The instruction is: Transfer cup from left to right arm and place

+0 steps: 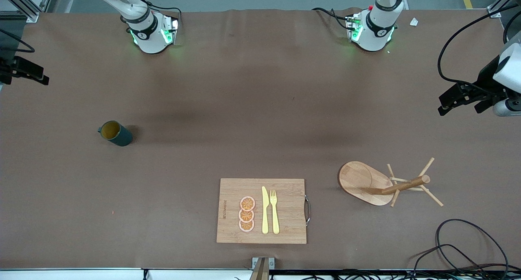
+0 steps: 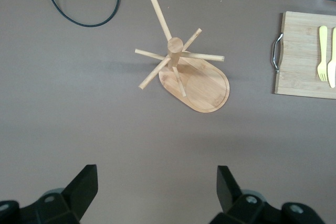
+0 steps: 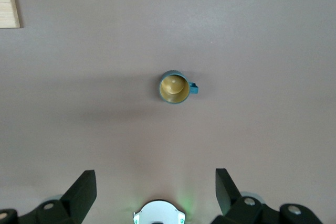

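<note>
The dark teal cup (image 1: 115, 133) stands upright on the brown table toward the right arm's end, its yellowish-brown inside showing. It also shows in the right wrist view (image 3: 174, 87), seen from above, with its handle to one side. My right gripper (image 3: 156, 190) is open and empty, high above the table, with the cup well below and apart from it; in the front view it sits at the edge (image 1: 38, 77). My left gripper (image 2: 156, 190) is open and empty, high over the left arm's end of the table (image 1: 449, 105).
A wooden peg rack (image 1: 382, 184) stands toward the left arm's end, also in the left wrist view (image 2: 181, 66). A wooden cutting board (image 1: 291, 206) with a yellow knife, fork and orange slices lies near the front camera. Black cables (image 1: 460, 247) lie beside the rack.
</note>
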Robot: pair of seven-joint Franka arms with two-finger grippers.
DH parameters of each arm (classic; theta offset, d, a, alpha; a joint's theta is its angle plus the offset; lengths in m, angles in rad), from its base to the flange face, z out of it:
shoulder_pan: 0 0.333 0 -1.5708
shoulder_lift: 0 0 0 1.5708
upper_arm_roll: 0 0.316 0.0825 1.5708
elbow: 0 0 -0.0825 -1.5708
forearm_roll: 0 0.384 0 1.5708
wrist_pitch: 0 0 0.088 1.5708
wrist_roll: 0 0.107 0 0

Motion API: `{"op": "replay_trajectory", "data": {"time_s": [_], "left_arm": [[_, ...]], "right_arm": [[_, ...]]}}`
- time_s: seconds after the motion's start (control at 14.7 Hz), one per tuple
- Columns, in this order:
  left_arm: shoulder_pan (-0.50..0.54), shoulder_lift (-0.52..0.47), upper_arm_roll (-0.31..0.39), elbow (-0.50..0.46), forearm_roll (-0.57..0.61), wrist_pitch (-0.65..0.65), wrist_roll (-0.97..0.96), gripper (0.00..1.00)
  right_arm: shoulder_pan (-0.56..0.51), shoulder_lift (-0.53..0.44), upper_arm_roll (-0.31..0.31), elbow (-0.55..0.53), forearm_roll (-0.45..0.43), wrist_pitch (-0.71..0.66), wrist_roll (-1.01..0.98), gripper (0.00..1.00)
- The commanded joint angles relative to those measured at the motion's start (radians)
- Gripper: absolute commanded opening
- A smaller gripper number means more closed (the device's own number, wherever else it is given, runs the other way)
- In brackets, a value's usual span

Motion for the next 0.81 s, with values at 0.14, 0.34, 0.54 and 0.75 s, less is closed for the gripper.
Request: {"op": "replay_trajectory", "data": {"time_s": [0.14,0.34,0.54,0.75], "left_arm": [[0.003,-0.015,-0.004,-0.007,0.017,0.008,0.011,1.0],[0.003,-0.015,-0.004,-0.007,0.017,0.009,0.011,1.0],[0.003,-0.015,-0.004,-0.007,0.017,0.009,0.011,1.0],[0.003,-0.015,-0.004,-0.007,0.017,0.008,0.011,1.0]], "right_arm": [[0.001,-0.091,0.002,-0.078,0.0,0.01,0.015,1.0],[-0.004,-0.099,0.002,-0.076,0.001,0.017,0.012,1.0],[-0.033,-0.096,-0.003,-0.078,0.045,0.03,0.004,1.0],[-0.039,-0.094,-0.004,-0.078,0.053,0.034,-0.005,1.0]]}}
